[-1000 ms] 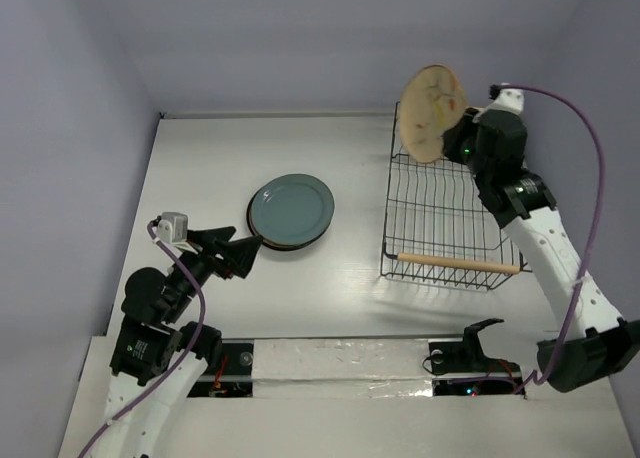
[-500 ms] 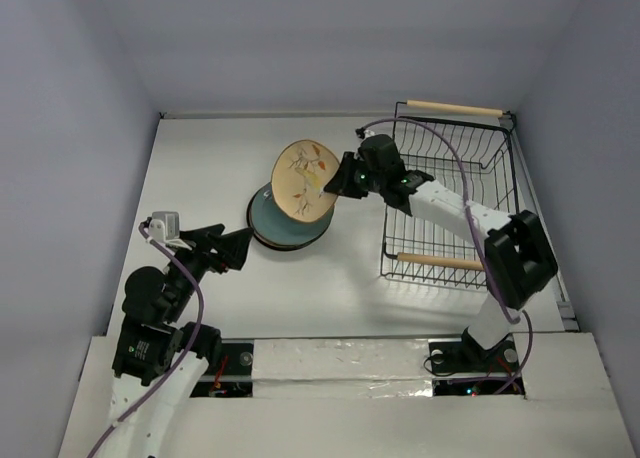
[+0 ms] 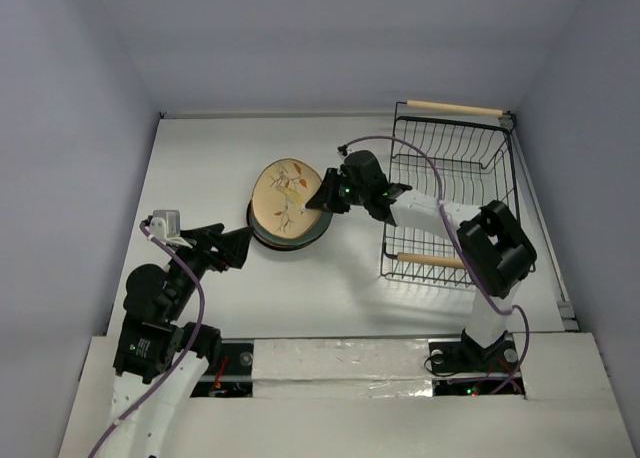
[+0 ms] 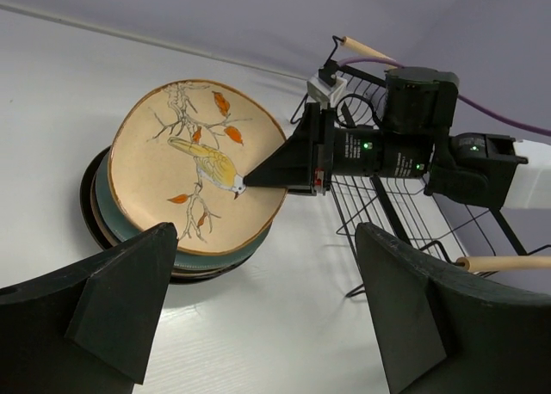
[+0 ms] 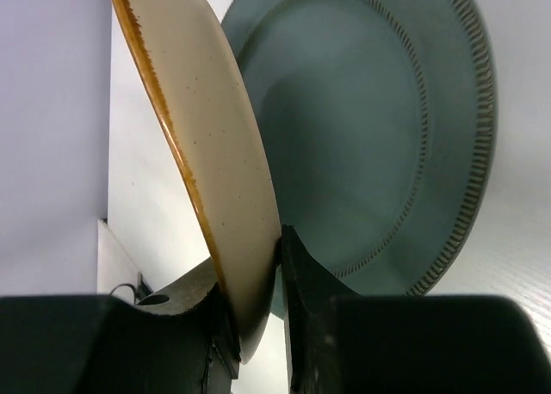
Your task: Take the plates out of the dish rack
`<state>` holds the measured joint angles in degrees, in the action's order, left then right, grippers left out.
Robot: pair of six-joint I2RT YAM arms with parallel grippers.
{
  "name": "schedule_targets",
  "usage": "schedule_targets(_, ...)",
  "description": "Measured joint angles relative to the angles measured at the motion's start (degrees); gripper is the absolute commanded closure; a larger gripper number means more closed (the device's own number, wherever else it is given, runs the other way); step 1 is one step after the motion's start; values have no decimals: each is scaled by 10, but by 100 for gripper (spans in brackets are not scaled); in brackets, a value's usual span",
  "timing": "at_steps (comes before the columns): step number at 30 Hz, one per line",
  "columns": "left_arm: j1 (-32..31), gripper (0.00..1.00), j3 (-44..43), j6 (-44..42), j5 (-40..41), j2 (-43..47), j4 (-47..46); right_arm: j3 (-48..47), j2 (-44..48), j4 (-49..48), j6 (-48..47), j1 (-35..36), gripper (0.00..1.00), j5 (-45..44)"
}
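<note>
Surface [image 3: 200,158]: white, we note.
Right claw [image 3: 320,200]: pinching round tan leaf-patterned plate [image 3: 283,200] above round teal plate [image 5: 370,144].
Left claw [image 3: 245,246]: spread.

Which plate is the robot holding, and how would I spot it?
Look left of the black wire dish rack, where a stack of plates sits on the white table. The right gripper holds a tan plate tilted over that stack, pinched at its rim. It alone shows a bird on a branch with orange leaves.
</note>
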<state>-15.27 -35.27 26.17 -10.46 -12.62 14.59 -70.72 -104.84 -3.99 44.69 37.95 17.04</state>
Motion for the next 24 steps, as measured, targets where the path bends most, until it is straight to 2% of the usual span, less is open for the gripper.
schedule_targets(4,5,17,0,0,-1,0,0,5,-9,-4,3,5,72,13)
schedule_targets(10,8,16,0,0,-3,0,0,4,-17,-7,6,8,59,26)
schedule_targets(13,8,16,0,0,-4,0,0,4,-17,-2,-5,8,50,27)
schedule_targets(14,8,15,0,0,-5,0,0,3,-17,4,-11,8,40,26)
schedule_targets(16,8,14,0,0,-5,0,0,0,-17,18,-25,8,34,20)
schedule_targets(17,8,12,0,0,-5,0,0,-3,-17,30,-34,9,25,14)
schedule_targets(20,8,12,0,0,-5,0,0,-19,-17,63,-60,14,12,-9)
schedule_targets(24,8,11,0,0,-7,0,0,-38,-11,101,-95,28,5,-46)
